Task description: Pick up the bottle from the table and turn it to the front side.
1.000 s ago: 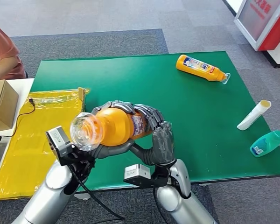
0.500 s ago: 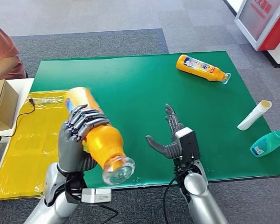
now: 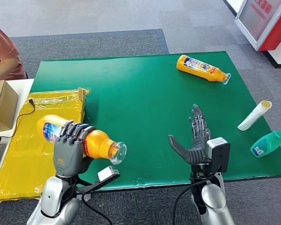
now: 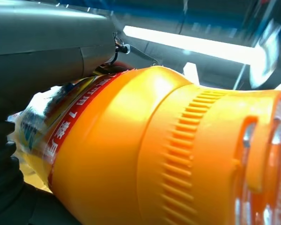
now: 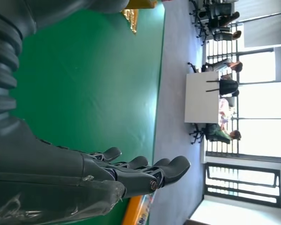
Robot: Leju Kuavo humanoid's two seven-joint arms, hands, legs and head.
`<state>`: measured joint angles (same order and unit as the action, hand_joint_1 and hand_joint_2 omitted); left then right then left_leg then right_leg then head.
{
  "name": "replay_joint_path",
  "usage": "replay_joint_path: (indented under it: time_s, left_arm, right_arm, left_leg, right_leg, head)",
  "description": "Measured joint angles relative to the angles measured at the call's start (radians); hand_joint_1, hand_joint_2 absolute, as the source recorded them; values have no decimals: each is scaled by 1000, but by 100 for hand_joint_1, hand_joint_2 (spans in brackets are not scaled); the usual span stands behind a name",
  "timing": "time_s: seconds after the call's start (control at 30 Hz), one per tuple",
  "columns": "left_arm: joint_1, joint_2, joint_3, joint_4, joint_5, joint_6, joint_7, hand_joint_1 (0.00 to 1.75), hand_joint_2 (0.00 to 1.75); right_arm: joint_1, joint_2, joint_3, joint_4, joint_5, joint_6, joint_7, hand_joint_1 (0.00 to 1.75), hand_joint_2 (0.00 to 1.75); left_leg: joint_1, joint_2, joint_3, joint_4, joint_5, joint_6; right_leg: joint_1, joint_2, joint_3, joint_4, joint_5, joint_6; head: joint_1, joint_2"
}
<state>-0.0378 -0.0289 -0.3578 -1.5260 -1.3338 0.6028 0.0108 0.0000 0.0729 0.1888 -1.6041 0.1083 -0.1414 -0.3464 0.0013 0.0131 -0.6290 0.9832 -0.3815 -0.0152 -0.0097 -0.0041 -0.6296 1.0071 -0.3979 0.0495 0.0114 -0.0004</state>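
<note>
A green table (image 3: pixel 146 89) is seen bearing an orange bottle (image 3: pixel 201 68), a white tube (image 3: pixel 255 115), a teal bottle (image 3: pixel 269 143) and a yellow bag (image 3: pixel 29 154).

An orange bottle (image 4: pixel 132 150) is showing a red label band with white characters, among them what looks like a "1"; the rest is too blurred to read. Labels on the far bottle (image 3: pixel 202 68) are proving illegible.

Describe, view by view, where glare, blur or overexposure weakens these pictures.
Head view: evenly lit and sharp. Left wrist view: the orange bottle is so close that its label smears; a ceiling light streaks with glare. Right wrist view: the windows are overexposed beyond the right hand.
</note>
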Motion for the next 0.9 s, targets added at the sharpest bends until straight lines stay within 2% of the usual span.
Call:
replay_joint_path:
  time_s: [0.13, 0.33, 0.5, 0.63, 0.83, 0.87, 0.9]
  left_arm:
    - [-29, 19, 36, 139, -27, -47, 44, 175, 175]
    - [-94, 41, 89, 343, 11, -53, 32, 175, 175]
    - [-169, 58, 128, 526, 36, -35, 7, 175, 175]
    - [-224, 66, 147, 645, 14, -13, 19, 175, 175]
    - [-274, 70, 167, 754, -21, 35, 43, 175, 175]
    - [-278, 70, 169, 763, -27, 41, 48, 154, 175]
    - [-281, 70, 171, 771, -34, 49, 53, 110, 175]
  right_arm:
    - [3, 0, -2, -61, 14, 3, 1, 0, 175]
    - [-1, 0, -2, -115, 17, 5, -8, 0, 175]
    - [-15, -2, 2, -119, 15, 8, -18, 0, 175]
    - [-17, -9, 4, -125, 14, 10, -30, 0, 175]
    - [-8, -30, 5, -148, 9, 14, -42, 0, 175]
    - [-6, -32, 5, -150, 8, 14, -43, 0, 175]
    - [-5, -33, 5, -151, 8, 15, -44, 0, 175]
  left_leg:
    - [0, 0, 0, 0, 0, 0]
    - [0, 0, 0, 0, 1, 0]
    - [0, 0, 0, 0, 1, 0]
    - [0, 0, 0, 0, 1, 0]
    - [0, 0, 1, 0, 1, 0]
    - [0, 0, 1, 0, 1, 0]
    - [0, 0, 1, 0, 1, 0]
  right_leg:
    - [0, 0, 0, 0, 0, 0]
    - [0, 0, 0, 0, 0, 0]
    - [0, 0, 0, 0, 1, 0]
    - [0, 0, 1, 0, 1, 0]
    - [0, 0, 1, 0, 1, 0]
    - [0, 0, 1, 0, 1, 0]
    - [0, 0, 1, 0, 1, 0]
  head:
    - [0, 0]
    - [0, 0]
    - [0, 0]
    - [0, 0]
    - [0, 0]
    - [0, 0]
    - [0, 0]
